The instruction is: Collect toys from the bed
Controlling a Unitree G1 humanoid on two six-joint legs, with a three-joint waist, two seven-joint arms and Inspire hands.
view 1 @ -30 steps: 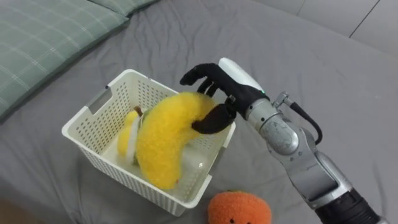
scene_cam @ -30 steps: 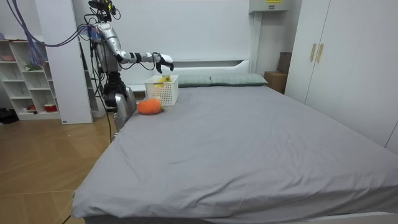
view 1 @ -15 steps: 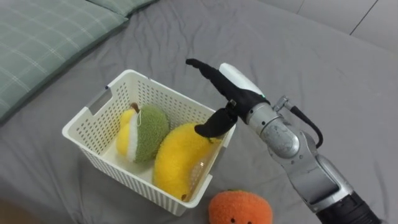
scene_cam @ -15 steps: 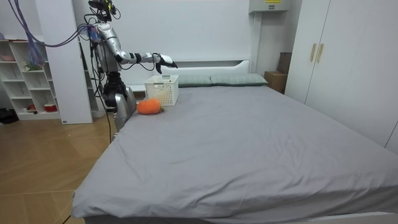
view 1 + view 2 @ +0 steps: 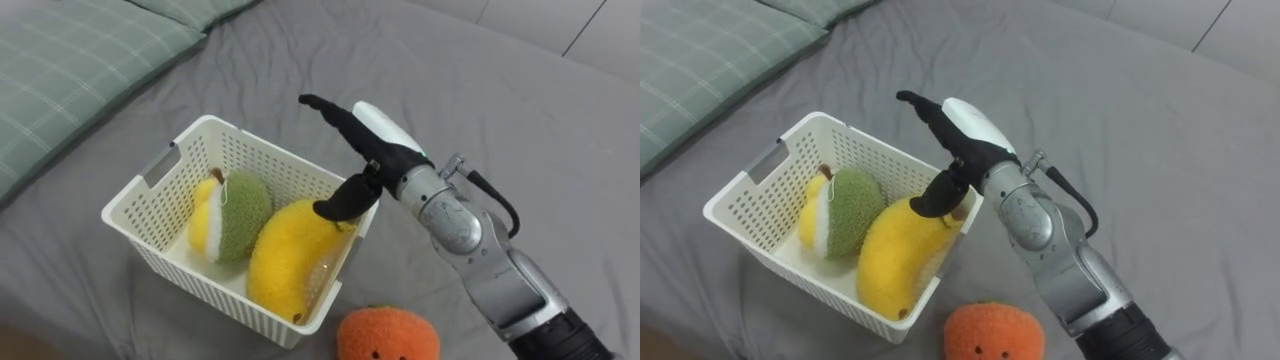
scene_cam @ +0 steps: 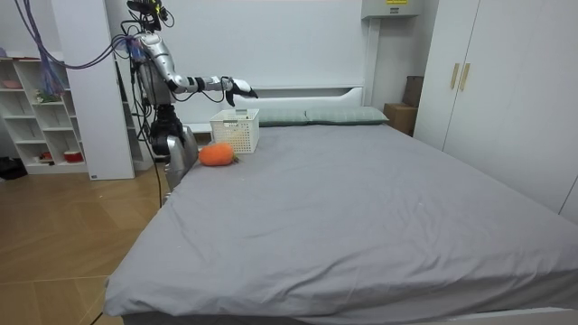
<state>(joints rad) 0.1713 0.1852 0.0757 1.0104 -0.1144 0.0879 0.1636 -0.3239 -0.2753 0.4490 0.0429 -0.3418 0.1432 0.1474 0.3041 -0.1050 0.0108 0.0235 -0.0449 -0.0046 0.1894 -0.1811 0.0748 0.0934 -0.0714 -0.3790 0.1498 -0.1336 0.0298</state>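
A white slotted basket (image 5: 150, 184) (image 5: 748, 186) (image 6: 235, 130) sits on the grey bed. Inside it lie a yellow plush banana (image 5: 288, 252) (image 5: 895, 256) and a green-and-yellow plush fruit (image 5: 234, 212) (image 5: 835, 208). My right hand (image 5: 362, 150) (image 5: 955, 139) hovers open over the basket's right rim, fingers straight, holding nothing. An orange round plush toy (image 5: 386, 333) (image 5: 986, 332) (image 6: 216, 154) lies on the bed just in front of the basket, near my right forearm. In the room view I stand at the bed's head corner with my right arm (image 6: 206, 84) stretched over the basket.
Green checked pillows (image 5: 70, 60) (image 6: 312, 115) lie along the head of the bed, left of the basket. The grey bedspread (image 6: 361, 208) stretches wide and flat away from me. A white shelf unit (image 6: 36, 117) and wardrobe (image 6: 506, 90) line the room's walls.
A second ago my right hand was curled round the yellow banana above the basket. It has let go; the banana now lies in the basket and the fingers are straight.
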